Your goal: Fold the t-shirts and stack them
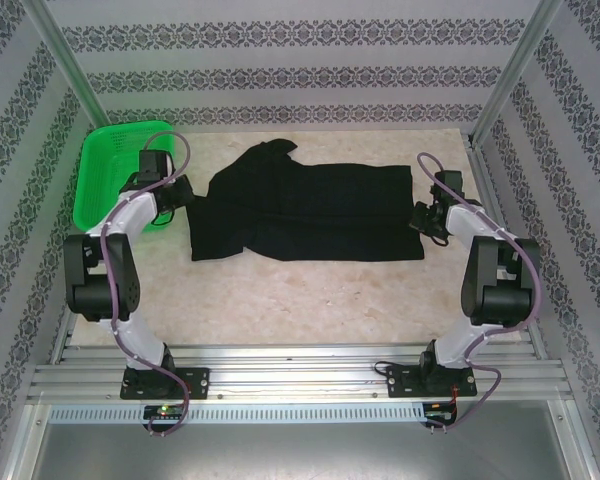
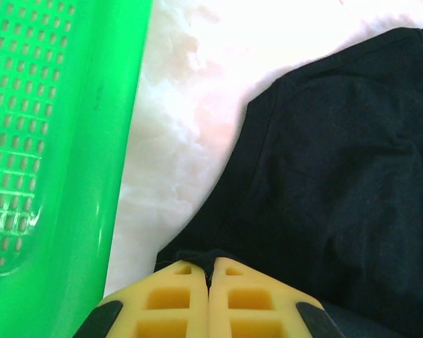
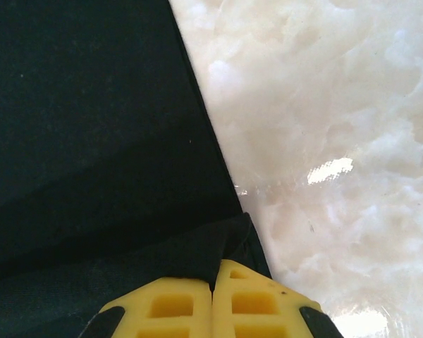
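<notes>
I'm watching the right gripper (image 3: 213,276), its yellow rubber fingers pressing together at 6 o'clock, pinching a corner of the black soft fabric t-shirt (image 3: 92,141) that is spreading toward 10 o'clock. The glossy white marbled tabletop (image 3: 324,105) is lying from 1 to 5 o'clock.

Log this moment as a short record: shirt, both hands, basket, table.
t-shirt: black, laid out across the table between the two hands
left hand: shut, pinching the shirt's left edge
right hand: shut, pinching the shirt's right corner
basket: green mesh, far left, beside the shirt, not touching it
table: pale marbled top
</notes>
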